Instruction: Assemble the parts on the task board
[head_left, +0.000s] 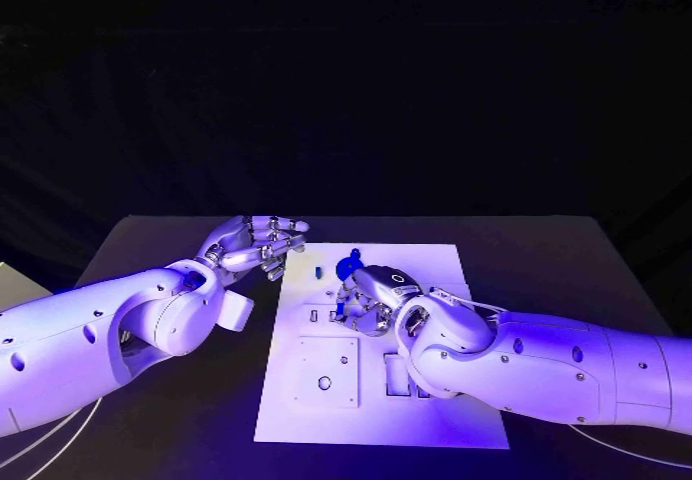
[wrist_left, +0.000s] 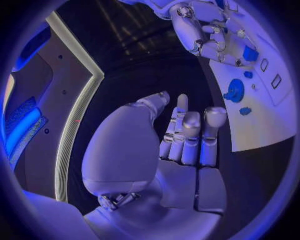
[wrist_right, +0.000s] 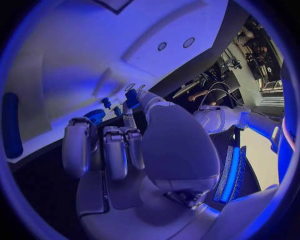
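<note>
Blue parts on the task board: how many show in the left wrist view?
4: a large round part, a small part beside it nearer the left hand, a second small part beyond it, a blocky part by the right hand, which may hide others.

My right hand (head_left: 372, 297) sits on top of the board (head_left: 433, 400) and hides what is under it. A blue part (head_left: 348, 267) peeks out behind my fingers, half covered. I hold a blue part in my right hand. My right arm covers the board's right side. Some blue bits (wrist_right: 103, 102) are too small to make out.
</note>
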